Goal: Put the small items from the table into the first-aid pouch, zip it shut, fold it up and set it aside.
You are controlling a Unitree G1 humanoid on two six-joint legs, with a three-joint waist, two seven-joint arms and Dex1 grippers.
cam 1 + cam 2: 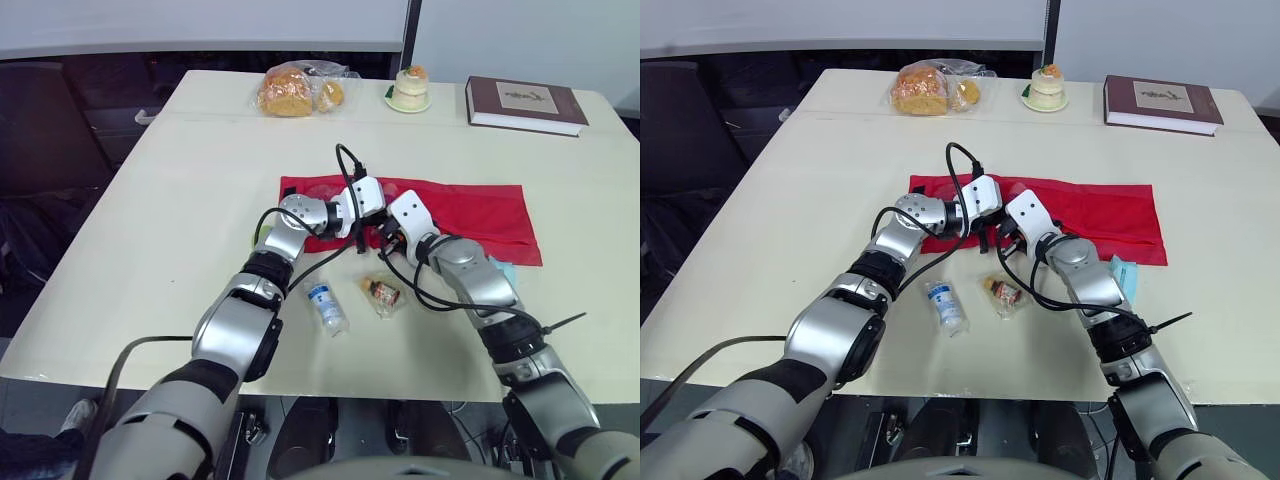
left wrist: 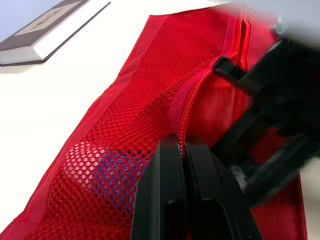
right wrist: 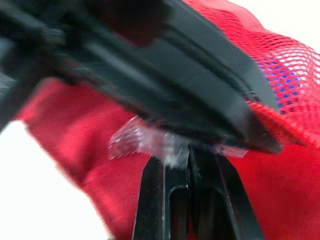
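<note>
The red first-aid pouch (image 1: 470, 215) lies unfolded on the table, its mesh pocket (image 2: 150, 85) unzipped. My left gripper (image 2: 181, 146) is shut on the pocket's zipper edge (image 2: 186, 100) at the pouch's front left. My right gripper (image 3: 189, 152) sits just beside and under it, shut on a clear plastic packet (image 3: 135, 140) at the pocket mouth. Something blue (image 2: 112, 172) shows through the mesh. In front of the pouch lie a small bottle with a blue label (image 1: 326, 305) and a small wrapped item (image 1: 382, 292). A teal item (image 1: 506, 272) peeks out beside my right forearm.
At the table's far edge stand a bag of bread (image 1: 292, 92), a small cake on a plate (image 1: 409, 90) and a dark book (image 1: 524, 104). A black cable (image 1: 345, 170) loops over my left wrist.
</note>
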